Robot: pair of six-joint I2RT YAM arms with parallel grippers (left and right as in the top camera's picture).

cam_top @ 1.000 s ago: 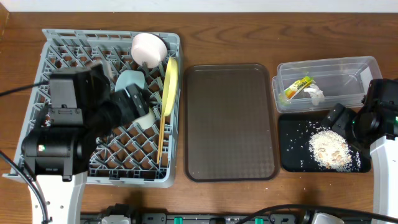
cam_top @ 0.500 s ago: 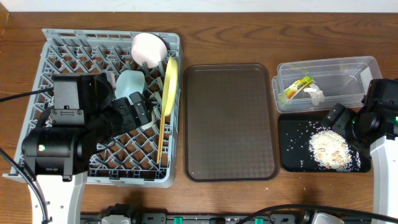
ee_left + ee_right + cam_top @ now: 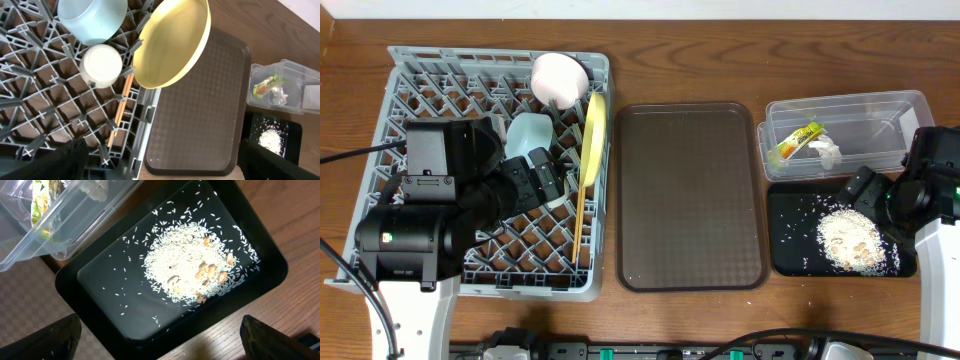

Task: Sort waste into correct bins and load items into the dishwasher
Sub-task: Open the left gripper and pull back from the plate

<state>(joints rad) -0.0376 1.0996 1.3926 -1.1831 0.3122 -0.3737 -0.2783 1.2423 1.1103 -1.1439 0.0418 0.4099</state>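
Every piece looks to be in place, so I judge the task to be at its last step, with only the arms left to clear. From overhead, the large grey lattice dish rack [image 3: 400, 62] fills the table's 9 o'clock side. In it, the white bowl [image 3: 558, 78] sits at the 12 o'clock edge and the light blue bowl [image 3: 527, 132] near the middle. The yellow-green plate [image 3: 594, 135] stands on edge along the 3 o'clock wall, with the thin wooden chopsticks [image 3: 580, 225] beside it toward 5 o'clock. The left gripper [image 3: 542, 182] hovers over the rack's middle, jaws spread wide and holding nothing. At 2 o'clock the clear plastic tub [image 3: 880, 100] holds the yellow-green snack wrapper [image 3: 798, 140] and crumpled white tissue [image 3: 826, 153]. At 4 o'clock the shallow black tray [image 3: 785, 215] holds the pale crumbly food scraps [image 3: 850, 240]. The right gripper [image 3: 865, 188] hangs over its 12 o'clock edge, jaws equally wide and empty. The next move, I judge, calls for a straight lift of the left arm, since plate and cup stand close by. The left wrist view shows the small white cup [image 3: 101, 66] whole, at 6 o'clock of the blue bowl, whereas overhead the gripper mostly hides it. The right wrist view picks out tan bits among white grains that read as one pale heap from overhead.
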